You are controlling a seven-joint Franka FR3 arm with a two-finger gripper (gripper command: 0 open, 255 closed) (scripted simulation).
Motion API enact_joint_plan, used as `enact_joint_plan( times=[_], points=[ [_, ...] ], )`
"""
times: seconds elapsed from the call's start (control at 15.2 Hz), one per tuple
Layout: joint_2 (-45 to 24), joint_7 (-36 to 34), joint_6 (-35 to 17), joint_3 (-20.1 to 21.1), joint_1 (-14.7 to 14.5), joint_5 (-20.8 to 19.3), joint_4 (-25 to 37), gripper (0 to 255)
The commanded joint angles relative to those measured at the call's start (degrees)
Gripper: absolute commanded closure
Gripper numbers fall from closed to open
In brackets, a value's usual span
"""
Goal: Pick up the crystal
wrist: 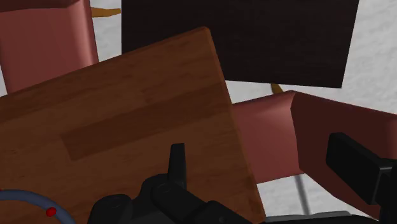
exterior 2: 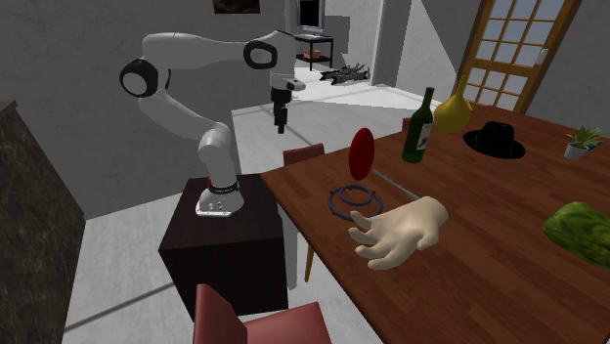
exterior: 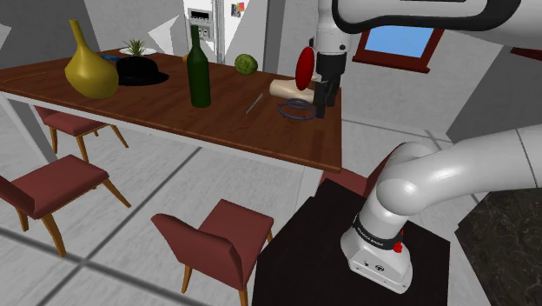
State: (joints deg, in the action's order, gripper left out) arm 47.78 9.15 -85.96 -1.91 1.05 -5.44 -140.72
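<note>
Red oval crystal (exterior: 305, 68) hovered upright above blue ring, near gripper (exterior: 323, 104), on its shoulder-view left, untouched. Gripper hung over table corner, fingers apart, nothing btwn. Approx. approach only; lining up, grasp & lift all left.

- Bare wood is lying open at the table (wrist: 127, 121) corner, under the jaws.
- A blue ring (exterior 2: 354, 199), an upright red disc (exterior 2: 362, 151) and a pale hand model (exterior 2: 401, 233) are crowding together just beyond.
- A green bottle (exterior 2: 419, 127) is standing farther along.
- A red chair (wrist: 273, 127) is sitting just off the corner.
</note>
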Motion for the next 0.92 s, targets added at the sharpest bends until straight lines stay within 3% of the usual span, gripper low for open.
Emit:
enact_joint_plan(
  times=[0.0,0.86],
  points=[
    [0.0,0.0,0.0,0.0,0.0,0.0,0.0,0],
    [-23.5,29.9,9.0,-9.2,-0.4,-19.2,23.8,0]
  ],
)
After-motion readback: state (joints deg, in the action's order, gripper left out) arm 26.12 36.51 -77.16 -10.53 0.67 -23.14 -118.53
